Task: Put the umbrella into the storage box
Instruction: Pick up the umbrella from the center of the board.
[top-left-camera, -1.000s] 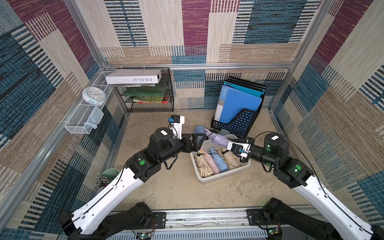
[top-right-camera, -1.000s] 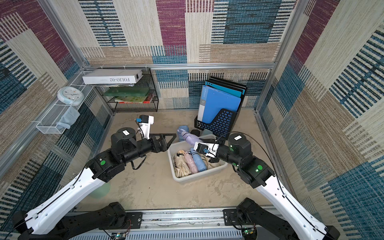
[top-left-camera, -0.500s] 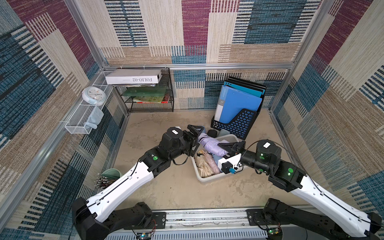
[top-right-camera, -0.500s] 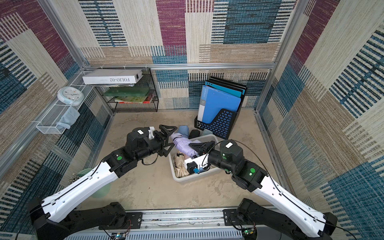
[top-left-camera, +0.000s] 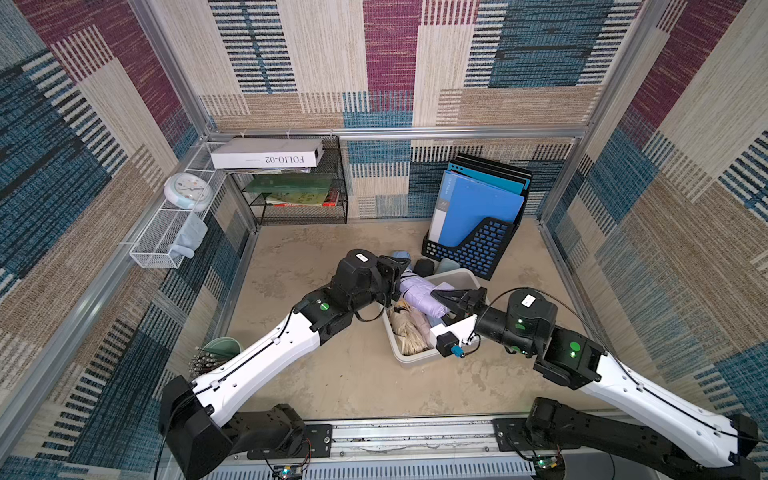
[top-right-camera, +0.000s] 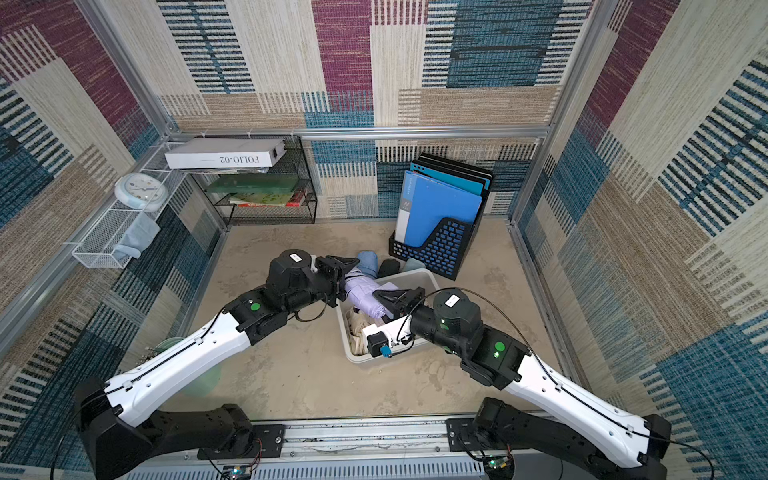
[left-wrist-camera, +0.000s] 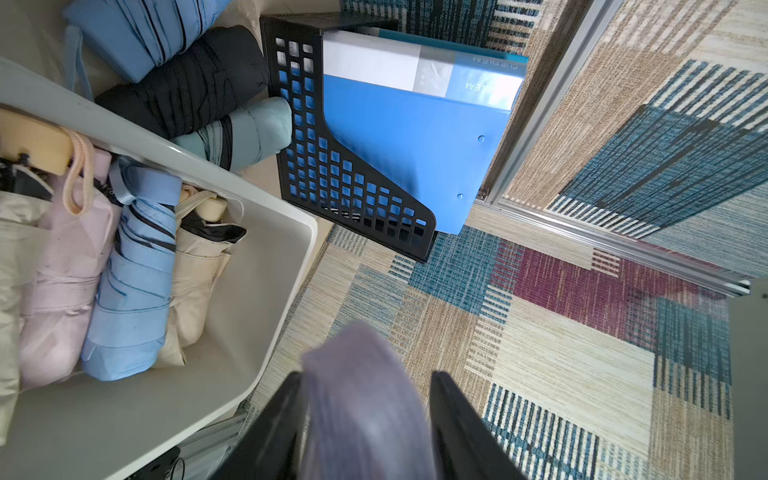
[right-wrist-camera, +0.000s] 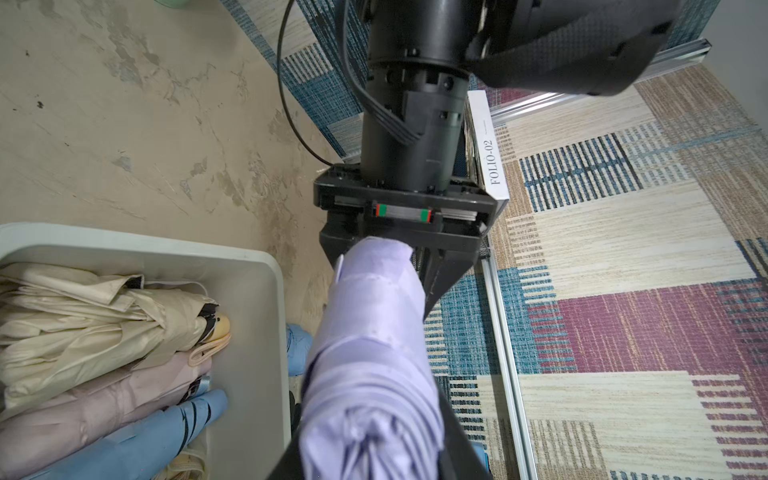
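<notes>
A folded lilac umbrella (top-left-camera: 419, 293) (top-right-camera: 365, 291) hangs level over the far left corner of the off-white storage box (top-left-camera: 415, 359) (top-right-camera: 415, 274). My right gripper (top-left-camera: 440, 303) (right-wrist-camera: 370, 436) is shut on one end of the umbrella (right-wrist-camera: 374, 353). My left gripper (top-left-camera: 402, 280) (left-wrist-camera: 365, 376) reaches round the other end of the umbrella (left-wrist-camera: 365, 395). One finger touches the cloth and a gap shows at the other, so it is open. Cream, pink and blue folded umbrellas lie side by side in the box (left-wrist-camera: 166, 149) (right-wrist-camera: 166, 245).
Blue, black and pale green folded umbrellas (left-wrist-camera: 199, 83) lie on the floor behind the box. A black lattice file holder (top-left-camera: 469, 253) with blue folders stands at the back right, close to the box. A black wire shelf (top-left-camera: 299, 195), a white mesh basket (top-left-camera: 166, 237) and a green cup (top-left-camera: 220, 349) stand to the left.
The right arm has swung the umbrella round over the box. The left gripper has come in to the umbrella's free end and its jaws have narrowed round it.
</notes>
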